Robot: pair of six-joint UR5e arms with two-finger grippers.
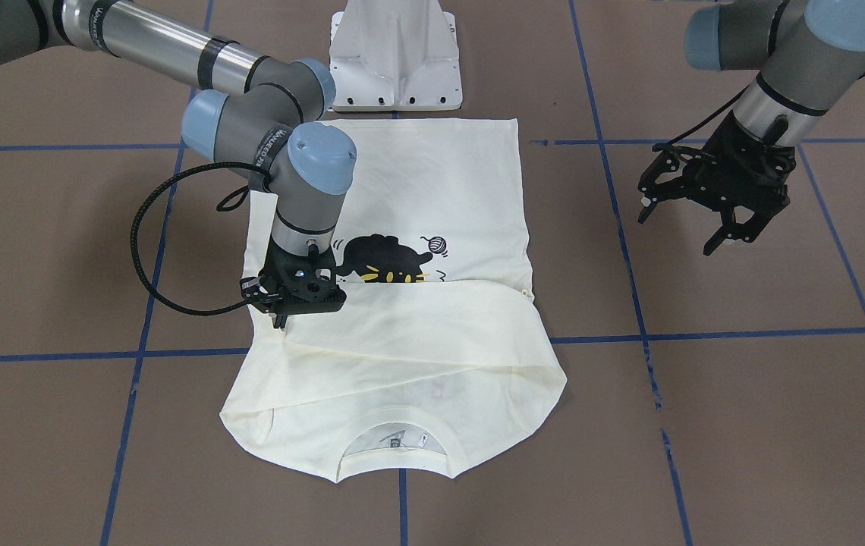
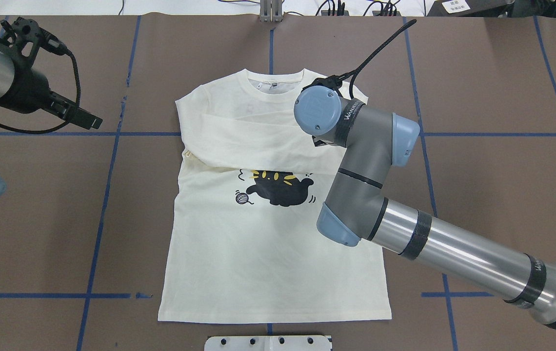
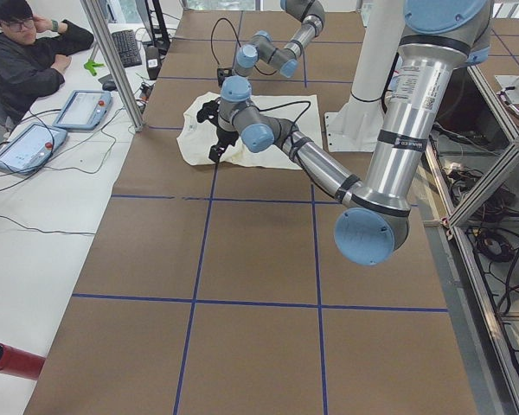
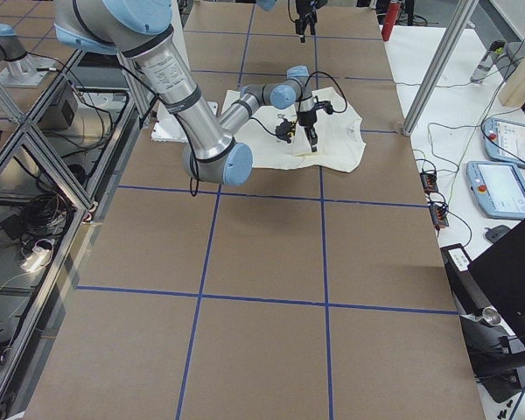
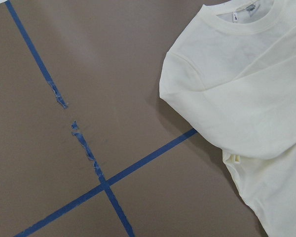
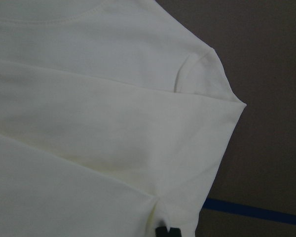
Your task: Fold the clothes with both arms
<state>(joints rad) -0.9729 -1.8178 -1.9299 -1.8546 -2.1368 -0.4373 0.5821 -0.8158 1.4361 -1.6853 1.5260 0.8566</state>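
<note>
The cream shirt (image 1: 402, 349) lies flat and front up on the brown table, its collar away from the robot's base. Both long sleeves are folded across the chest, just above the black cat print (image 2: 278, 187). My right gripper (image 1: 279, 322) points down at a slant at the shirt's edge where the sleeve folds over. It is shut on that fold, and the cloth puckers at its tips (image 6: 167, 231). In the overhead view its wrist hides it. My left gripper (image 1: 675, 231) hangs open and empty above bare table, well clear of the shirt's other side (image 5: 246, 74).
The white pedestal base (image 1: 396, 57) stands just behind the shirt's hem. Blue tape lines (image 2: 107, 195) cross the table. A person (image 3: 26, 52) sits at a side table with tablets (image 3: 78, 108) beyond the far edge. A red cylinder (image 3: 13, 360) lies on that side table.
</note>
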